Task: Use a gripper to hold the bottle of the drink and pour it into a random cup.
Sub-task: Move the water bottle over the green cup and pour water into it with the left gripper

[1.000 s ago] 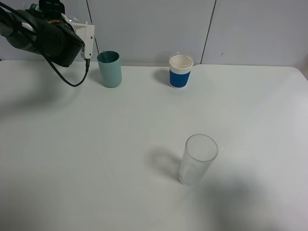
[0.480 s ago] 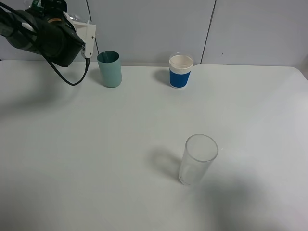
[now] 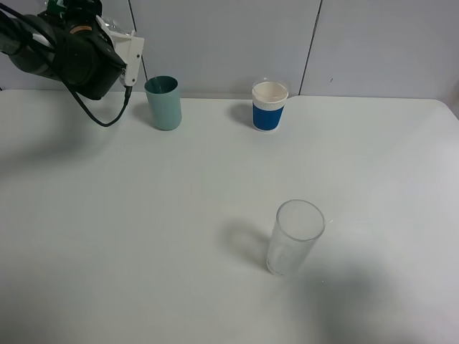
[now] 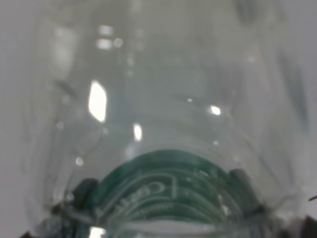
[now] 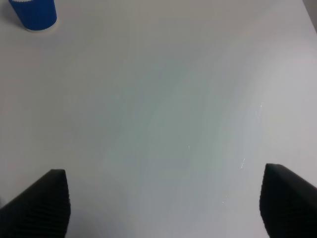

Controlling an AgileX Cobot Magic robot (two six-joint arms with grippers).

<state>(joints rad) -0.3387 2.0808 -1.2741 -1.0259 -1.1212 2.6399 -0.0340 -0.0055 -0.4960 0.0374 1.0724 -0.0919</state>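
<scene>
The bottle of the drink (image 4: 163, 114) fills my left wrist view almost edge to edge: clear, blurred plastic with bright glints on it, and its dark green label band (image 4: 168, 191) curving across close to the camera. Dark pads (image 4: 85, 191) press in on either side of that band, so I read the left gripper as clamped tight on the bottle.

From the exterior high view, I see the left gripper (image 3: 131, 61) raised off the table (image 3: 107, 236) at the far left corner, its white camera mount on the side toward the cup (image 3: 164, 102), the teal one, which stands upright just beside it. The bottle is mostly hidden behind the black arm here; I cannot tell how far it is tilted. A white cup with a blue sleeve (image 3: 270, 106) stands further right along the back edge, well apart from the teal one. A clear tall glass (image 3: 294, 238) stands alone nearer the front, right of the middle.

In the right wrist view, the right gripper (image 5: 161, 203) hangs over bare table with its black ribbed fingers (image 5: 37, 203) spread wide and nothing between them. The blue-sleeved cup shows at one corner.
</scene>
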